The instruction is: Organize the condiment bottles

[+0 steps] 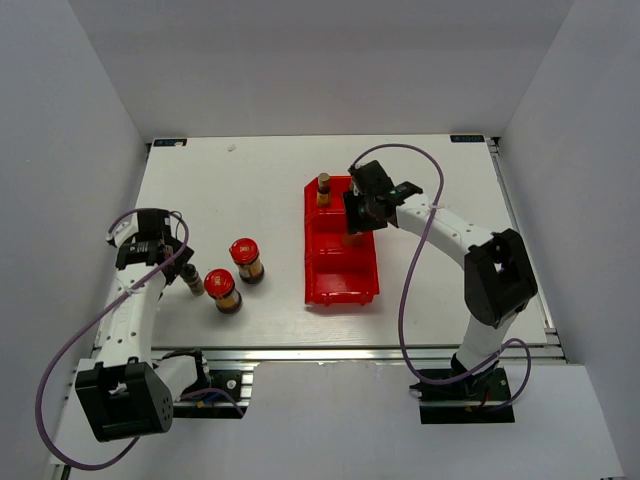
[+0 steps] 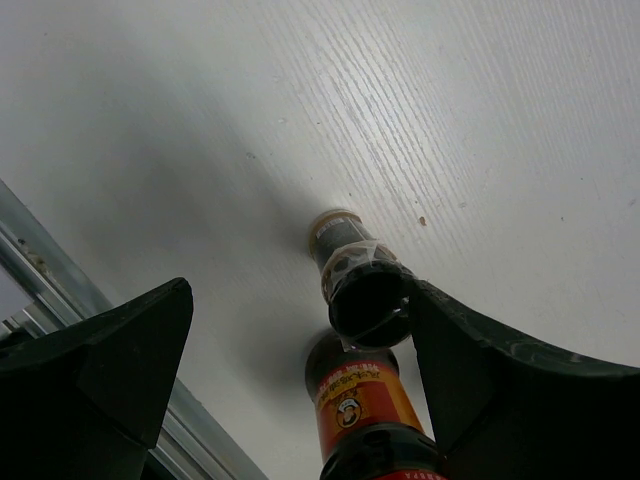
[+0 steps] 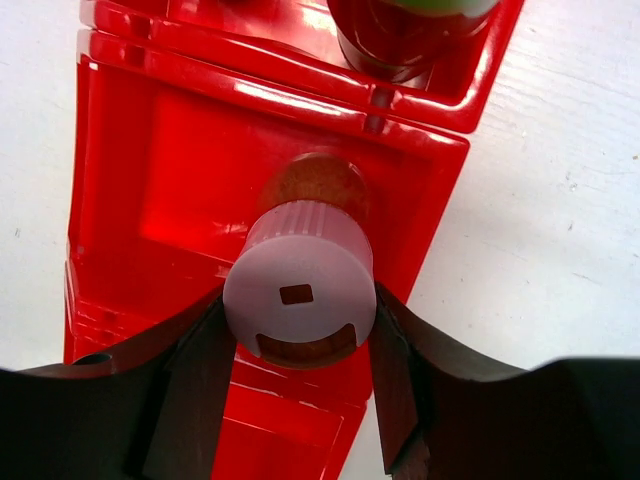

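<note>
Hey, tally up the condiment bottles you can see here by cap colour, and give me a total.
Red-lidded jars: 2
Dark-capped bottle: 1
Pink-capped bottle: 1
Yellow-capped bottle: 1
Green-capped bottle: 1
Total in view: 6

Left gripper (image 2: 300, 298): finger gap is partly taken by a small dark-capped bottle (image 2: 364, 288), tight against one finger; the other side is left free. A red-lidded jar (image 2: 358, 405) is crowded just beside it.

Right gripper (image 3: 300, 312): gap is filled by a pink-capped bottle (image 3: 298, 272); red tray (image 3: 110, 150) walls are met below, bare table (image 3: 560, 200) alongside.
</note>
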`<state>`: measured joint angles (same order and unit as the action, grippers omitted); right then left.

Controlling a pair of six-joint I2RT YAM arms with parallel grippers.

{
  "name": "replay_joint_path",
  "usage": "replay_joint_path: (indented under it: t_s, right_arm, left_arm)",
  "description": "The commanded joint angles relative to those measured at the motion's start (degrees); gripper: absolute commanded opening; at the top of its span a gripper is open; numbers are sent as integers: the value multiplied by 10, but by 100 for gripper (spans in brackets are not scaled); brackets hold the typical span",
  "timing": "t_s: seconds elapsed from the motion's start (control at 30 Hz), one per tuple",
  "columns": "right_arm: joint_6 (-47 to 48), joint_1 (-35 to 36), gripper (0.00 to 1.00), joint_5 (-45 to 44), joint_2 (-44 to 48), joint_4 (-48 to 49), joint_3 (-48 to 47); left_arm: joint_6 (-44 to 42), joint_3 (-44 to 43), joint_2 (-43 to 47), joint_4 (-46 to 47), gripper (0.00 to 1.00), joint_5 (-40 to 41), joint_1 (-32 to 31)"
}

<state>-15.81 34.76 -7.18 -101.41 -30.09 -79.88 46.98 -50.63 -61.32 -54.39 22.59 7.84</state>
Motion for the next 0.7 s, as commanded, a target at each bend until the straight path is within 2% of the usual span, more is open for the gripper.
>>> replay_joint_path:
  t_s: [0.0,0.17,0.43,0.67]
  right_arm:
    - [9,7,42,-16,2,7,-34]
    - [13,10,50,-27,-3,5,-35]
    - [10,16,54,-60,-6,-8,-34]
    - [11,22,66,-59,-11,-8,-34]
  left_arm:
    - [-10,5,-1,28,98,-15,4]
    - [-13,15,-5,41,98,-28,4]
    - [-35,21,-6,64,98,-69,3]
    - [-36,25,3,65,98,-68,4]
